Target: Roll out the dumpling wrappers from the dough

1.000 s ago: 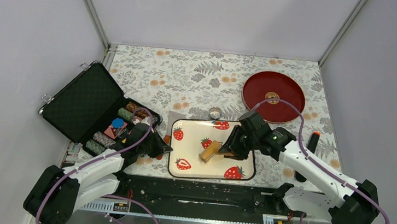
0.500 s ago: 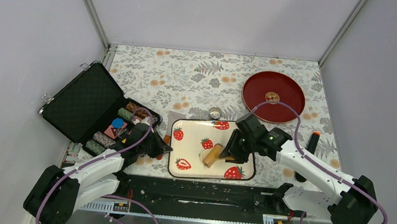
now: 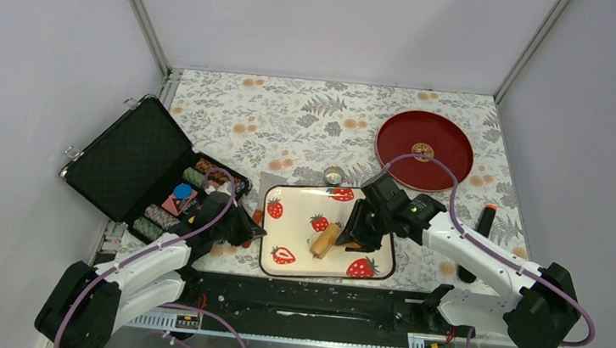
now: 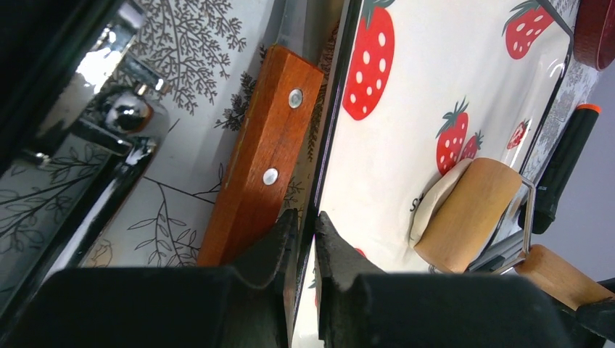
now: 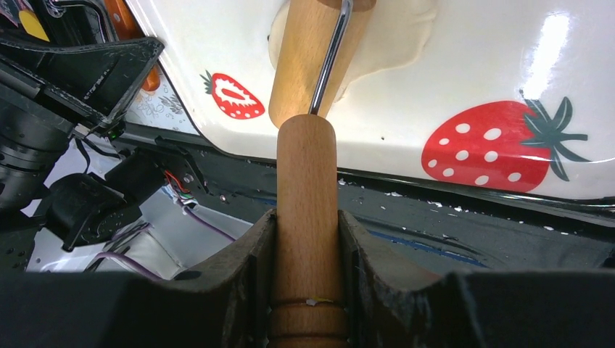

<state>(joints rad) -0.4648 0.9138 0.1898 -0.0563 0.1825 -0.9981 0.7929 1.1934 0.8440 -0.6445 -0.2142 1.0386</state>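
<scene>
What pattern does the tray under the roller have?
The tray is cream-white with red strawberries; left wrist view shows it best.

Overhead and close wrist views share the tray (image 3: 302,199).

White arm links (image 3: 484,261), black joints (image 3: 539,320), purple cables (image 3: 415,156).

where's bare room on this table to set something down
The widest bare patch is the floral cloth along the far wall, between the black case and the red plate. Crowded: the gap between case and strawberry tray, filled by the left hand and a riveted wooden handle; the tray's middle holds roller, dough and right hand.
</scene>
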